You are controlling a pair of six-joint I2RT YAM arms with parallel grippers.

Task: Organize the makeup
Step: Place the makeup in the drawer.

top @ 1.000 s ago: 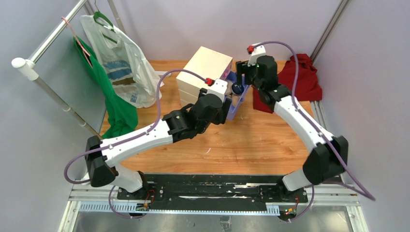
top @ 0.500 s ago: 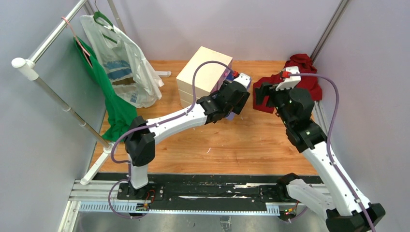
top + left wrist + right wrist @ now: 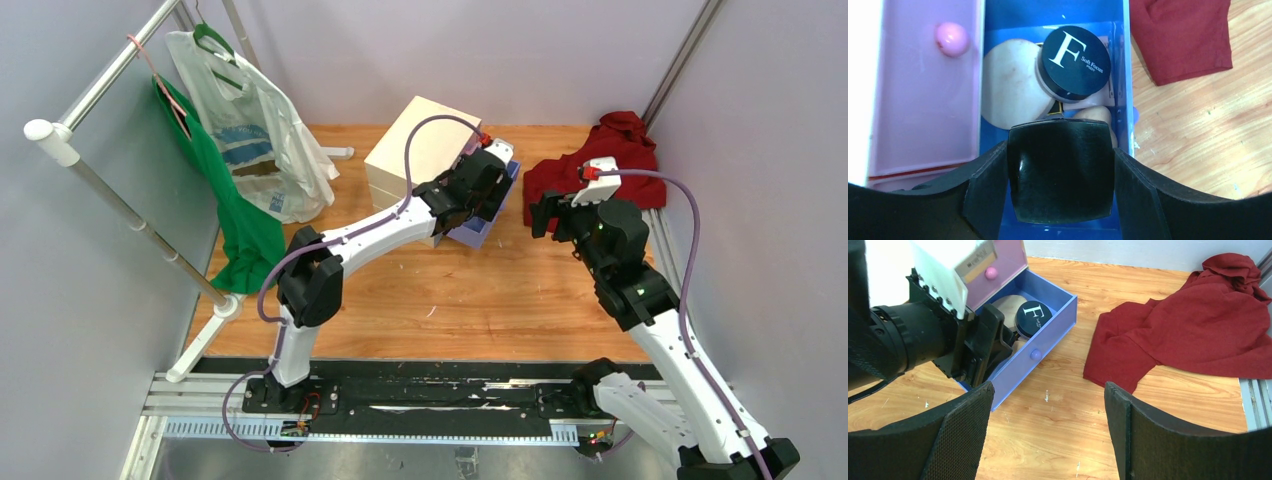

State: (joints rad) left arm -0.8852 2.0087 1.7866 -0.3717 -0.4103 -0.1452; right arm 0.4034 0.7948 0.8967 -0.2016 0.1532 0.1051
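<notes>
**L tool** (image 3: 1060, 162): clamped on glossy black square compact (image 3: 1060, 190), one finger on each side edge. Compact hangs flat, lid up, over near end of open blue plastic drawer (image 3: 1126, 75) of cream chest (image 3: 425, 135). Contact w/ items below: cannot tell.

**Drawer contents:**
- Round navy compact w/ white letter "F" (image 3: 1076, 61) lies at far end, partly on top of beige round puff (image 3: 1010, 95).
- Beige sponge (image 3: 1096, 115) lies just beyond held compact, by drawer wall on red-cloth side.

Pink drawer front w/ round pink knob (image 3: 923, 100) adjoins blue drawer.

**R tool** (image 3: 1047, 395): jaws wide, nothing between them. Pos.: above wooden desk (image 3: 500, 300), between blue drawer and crumpled red cloth (image 3: 1188, 325), apart from both.
</notes>
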